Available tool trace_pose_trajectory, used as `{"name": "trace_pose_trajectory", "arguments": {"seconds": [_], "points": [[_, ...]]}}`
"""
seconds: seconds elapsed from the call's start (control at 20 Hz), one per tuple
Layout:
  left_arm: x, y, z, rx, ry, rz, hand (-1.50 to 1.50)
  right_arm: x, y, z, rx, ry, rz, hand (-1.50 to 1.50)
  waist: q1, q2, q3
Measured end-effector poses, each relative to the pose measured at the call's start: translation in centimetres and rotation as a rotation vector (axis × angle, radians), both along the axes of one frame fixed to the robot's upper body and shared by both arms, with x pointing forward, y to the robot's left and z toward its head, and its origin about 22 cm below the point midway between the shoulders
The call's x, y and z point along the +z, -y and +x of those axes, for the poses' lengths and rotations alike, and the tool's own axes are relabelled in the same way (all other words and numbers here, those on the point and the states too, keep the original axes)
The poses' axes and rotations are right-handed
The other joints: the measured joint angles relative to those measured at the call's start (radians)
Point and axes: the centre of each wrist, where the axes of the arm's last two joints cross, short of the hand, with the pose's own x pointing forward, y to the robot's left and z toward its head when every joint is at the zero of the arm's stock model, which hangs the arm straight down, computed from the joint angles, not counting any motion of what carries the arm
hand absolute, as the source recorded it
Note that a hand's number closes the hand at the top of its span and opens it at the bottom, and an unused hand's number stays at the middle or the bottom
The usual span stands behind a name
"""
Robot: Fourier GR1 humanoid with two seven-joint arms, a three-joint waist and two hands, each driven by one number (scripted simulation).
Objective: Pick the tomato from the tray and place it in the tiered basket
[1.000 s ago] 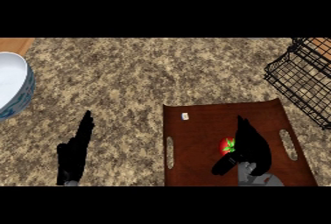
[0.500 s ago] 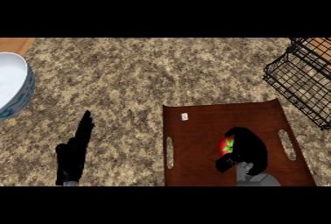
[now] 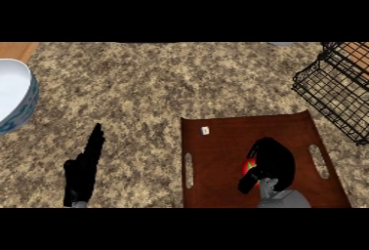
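A brown tray [image 3: 216, 161] with slotted handles lies on the speckled counter at the lower right. My right hand [image 3: 272, 163] rests on the tray with its fingers curled over the red tomato [image 3: 249, 165]; only a sliver of red and green shows at the hand's left side. The black wire tiered basket [image 3: 335, 90] stands at the right edge, beyond the tray. My left hand [image 3: 84, 166] stays open on the counter at the lower left, fingers straight and pointing away.
A white bowl with a blue rim [image 3: 14, 95] sits at the left edge. A small white item [image 3: 205, 130] lies in the tray's far left corner. Bare wood shows at the far left corner of the counter.
My right hand's fingers went from straight over the tomato to curled round it, hiding most of it. The left hand has stayed still.
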Motion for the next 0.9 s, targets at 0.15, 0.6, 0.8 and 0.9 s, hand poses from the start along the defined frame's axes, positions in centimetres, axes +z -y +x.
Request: {"name": "trace_pose_trajectory", "arguments": {"seconds": [0.15,0.6,0.8,0.9], "points": [[-0.3,0.1,-0.2,0.001,0.002,0.002,0.0,0.2,2.2,-0.4,-0.02,0.028,-0.023,1.5,-0.003,0.002,0.005],[0.0,-0.9,-0.6,0.039,-0.006,-0.007,0.0,4.2,19.7,-4.3,-0.205,0.18,-0.027,1.5,-0.035,0.006,0.009],[-0.2,-1.1,-0.8,0.045,-0.001,-0.003,0.0,9.2,22.3,-5.4,-0.285,0.374,0.026,1.5,-0.039,0.003,0.008],[-0.4,-1.0,-0.8,0.047,-0.002,-0.002,0.0,11.9,23.0,-6.2,-0.313,0.477,0.052,1.5,-0.044,0.001,0.008]]}}
